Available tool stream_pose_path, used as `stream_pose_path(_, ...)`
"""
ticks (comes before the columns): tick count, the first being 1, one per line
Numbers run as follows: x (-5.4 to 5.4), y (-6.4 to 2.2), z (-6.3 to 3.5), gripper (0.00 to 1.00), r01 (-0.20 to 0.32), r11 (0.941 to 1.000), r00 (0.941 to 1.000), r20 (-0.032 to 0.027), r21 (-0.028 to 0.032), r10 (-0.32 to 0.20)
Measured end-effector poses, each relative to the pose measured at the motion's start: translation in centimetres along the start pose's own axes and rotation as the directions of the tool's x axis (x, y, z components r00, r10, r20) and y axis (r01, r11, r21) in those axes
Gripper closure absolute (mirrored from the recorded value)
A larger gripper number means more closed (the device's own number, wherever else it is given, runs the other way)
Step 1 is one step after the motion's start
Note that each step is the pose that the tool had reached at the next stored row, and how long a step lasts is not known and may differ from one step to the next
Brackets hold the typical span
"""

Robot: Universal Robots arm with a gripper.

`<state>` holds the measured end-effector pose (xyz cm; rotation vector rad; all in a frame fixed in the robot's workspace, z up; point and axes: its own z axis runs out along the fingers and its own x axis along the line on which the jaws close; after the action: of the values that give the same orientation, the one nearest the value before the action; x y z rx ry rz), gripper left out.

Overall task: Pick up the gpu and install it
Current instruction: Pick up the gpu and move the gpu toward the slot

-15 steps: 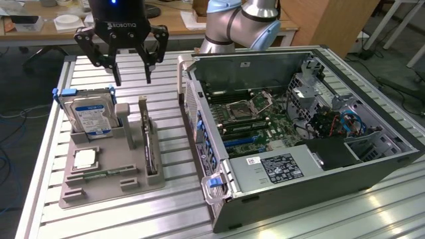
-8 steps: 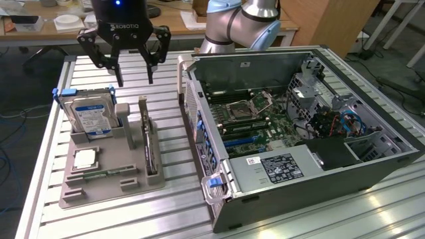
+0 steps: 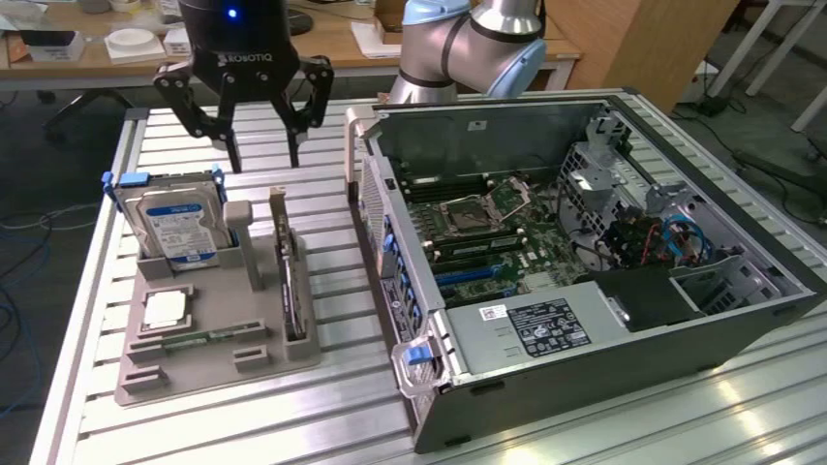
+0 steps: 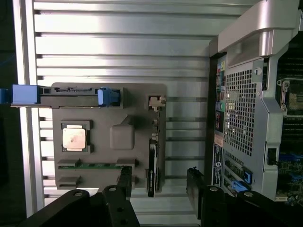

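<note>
The gpu (image 3: pixel 290 291) is a thin dark card standing on edge in a slot of the grey holder tray (image 3: pixel 207 373), its bracket end toward the far side. In the wrist view the gpu (image 4: pixel 152 161) appears edge-on as a narrow dark strip. My gripper (image 3: pixel 265 160) hangs open above the far end of the tray, holding nothing. From the wrist, my gripper (image 4: pixel 159 184) has its dark fingers (image 4: pixel 124 182) spread to either side of the card's near end, well above it.
An open computer case (image 3: pixel 582 242) with its motherboard (image 3: pixel 478 223) exposed lies to the exterior view's right of the tray. The tray also carries a hard drive (image 3: pixel 174 228) with blue clips, a processor chip (image 3: pixel 165 310) and a green memory stick (image 3: pixel 200 339). All rest on a slatted metal table (image 3: pixel 323 417).
</note>
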<state>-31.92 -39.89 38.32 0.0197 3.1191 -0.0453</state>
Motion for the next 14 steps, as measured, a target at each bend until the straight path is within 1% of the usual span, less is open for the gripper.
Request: stream_pose_path(14, 0.03, -0.04, 0.82, 0.41, -0.001, 1.0, 1.0, -0.0006, 0.0032, 0.001)
